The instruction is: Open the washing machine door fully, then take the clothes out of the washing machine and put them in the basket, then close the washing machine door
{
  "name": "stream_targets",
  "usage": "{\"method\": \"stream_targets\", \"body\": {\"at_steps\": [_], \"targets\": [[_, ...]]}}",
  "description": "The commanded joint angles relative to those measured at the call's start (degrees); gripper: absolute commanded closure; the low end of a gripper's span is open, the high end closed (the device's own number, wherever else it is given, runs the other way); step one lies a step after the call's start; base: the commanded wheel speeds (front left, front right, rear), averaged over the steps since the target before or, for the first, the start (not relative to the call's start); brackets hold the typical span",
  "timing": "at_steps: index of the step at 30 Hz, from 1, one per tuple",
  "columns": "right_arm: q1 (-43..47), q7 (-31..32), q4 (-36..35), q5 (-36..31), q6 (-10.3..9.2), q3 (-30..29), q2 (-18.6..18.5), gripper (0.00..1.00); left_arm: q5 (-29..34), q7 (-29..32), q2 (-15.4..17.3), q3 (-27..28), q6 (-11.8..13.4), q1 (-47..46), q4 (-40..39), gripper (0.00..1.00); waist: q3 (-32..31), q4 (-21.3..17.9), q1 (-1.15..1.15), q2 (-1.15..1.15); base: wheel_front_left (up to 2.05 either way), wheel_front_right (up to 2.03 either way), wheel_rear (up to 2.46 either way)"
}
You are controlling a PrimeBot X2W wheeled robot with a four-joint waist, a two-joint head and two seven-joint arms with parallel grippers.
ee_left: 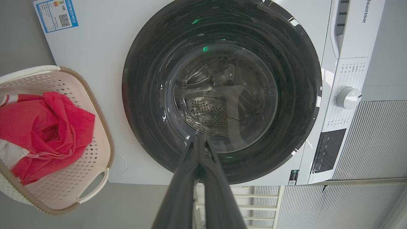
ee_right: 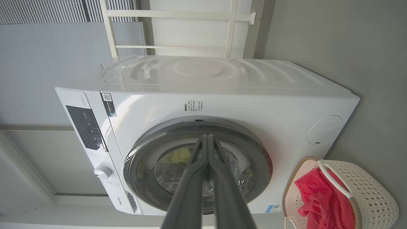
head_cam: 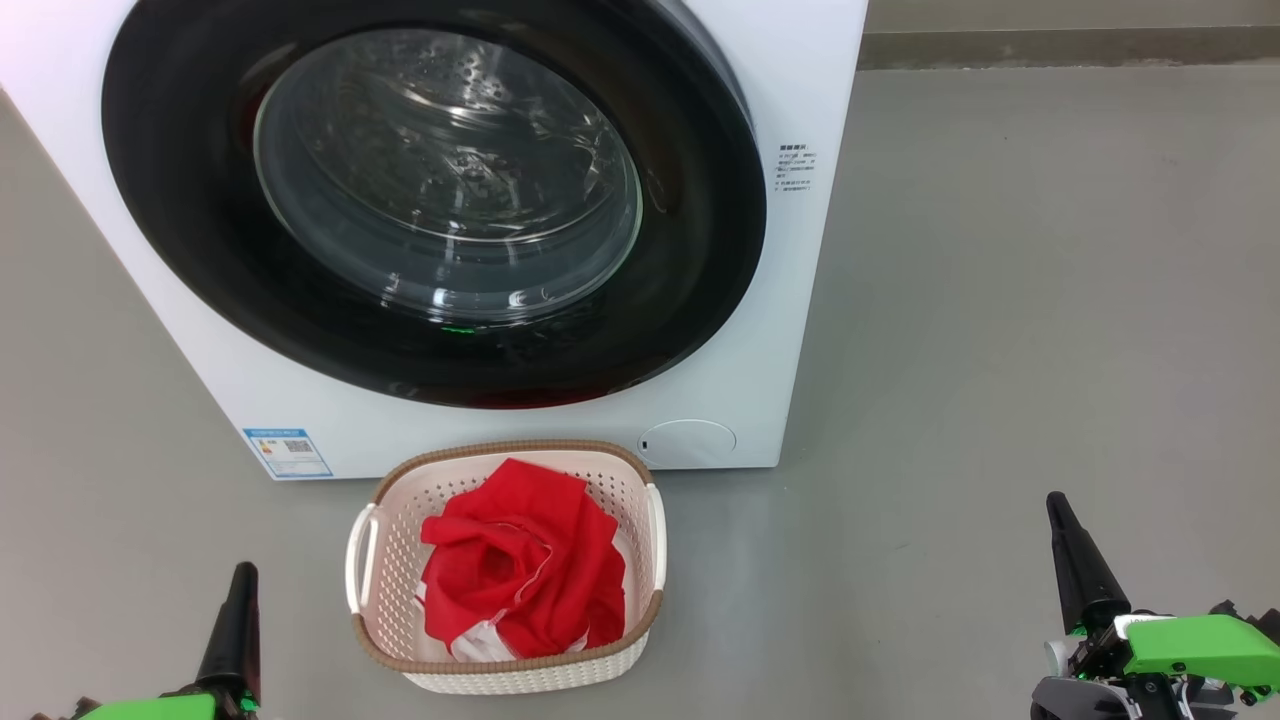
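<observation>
On grey floor [head_cam: 1000, 300], basket [head_cam: 520, 682] before washing machine [head_cam: 805, 110], ribbed wall [ee_right: 38, 44]

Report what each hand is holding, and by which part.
Nothing. The left hand and right hand are both shut and empty, away from the clothes lying in the basket.

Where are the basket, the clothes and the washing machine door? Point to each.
basket [head_cam: 510, 446]: head view, brown rim at the back.
clothes [head_cam: 520, 570]: head view, middle of the red fabric.
washing machine door [head_cam: 700, 200]: head view, black ring, right side.
</observation>
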Motion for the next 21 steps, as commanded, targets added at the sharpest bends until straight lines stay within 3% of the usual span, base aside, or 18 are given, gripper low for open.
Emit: {"method": "stream_targets", "body": {"at_steps": [1, 21], "targets": [[-0.5, 0.4, -1.5, 0.1, -0.06, 1.3, 0.0, 1.0, -0.2, 0.2, 0.9, 1.8, -0.2, -2.2, -1.1, 1.0, 0.0, 0.0, 0.0, 0.0, 0.0, 0.0, 0.0], [-0.5, 0.4, -1.5, 0.1, -0.06, 1.3, 0.0, 1.0, -0.2, 0.2, 0.9, 1.8, -0.2, -2.2, -1.1, 1.0, 0.0, 0.0, 0.0, 0.0, 0.0, 0.0, 0.0]]}}
